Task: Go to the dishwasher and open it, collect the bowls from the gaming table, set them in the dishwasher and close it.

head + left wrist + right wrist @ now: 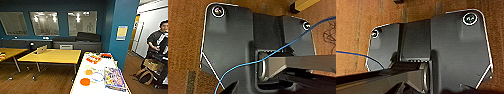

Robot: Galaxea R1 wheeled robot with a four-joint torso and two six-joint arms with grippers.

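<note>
two yellow tables, one person

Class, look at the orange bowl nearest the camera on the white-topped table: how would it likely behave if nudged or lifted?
The orange bowl looks small and shallow, so probably light. It sits on the gaming table's smooth white top, so a push would likely slide it, not tip it.

White-topped gaming table holds orange bowls.

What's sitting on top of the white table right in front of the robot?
On the white table: an orange bowl, a smaller orange one, a clear bowl, a colourful box and a red packet. Bowl contents can't be seen.
</note>
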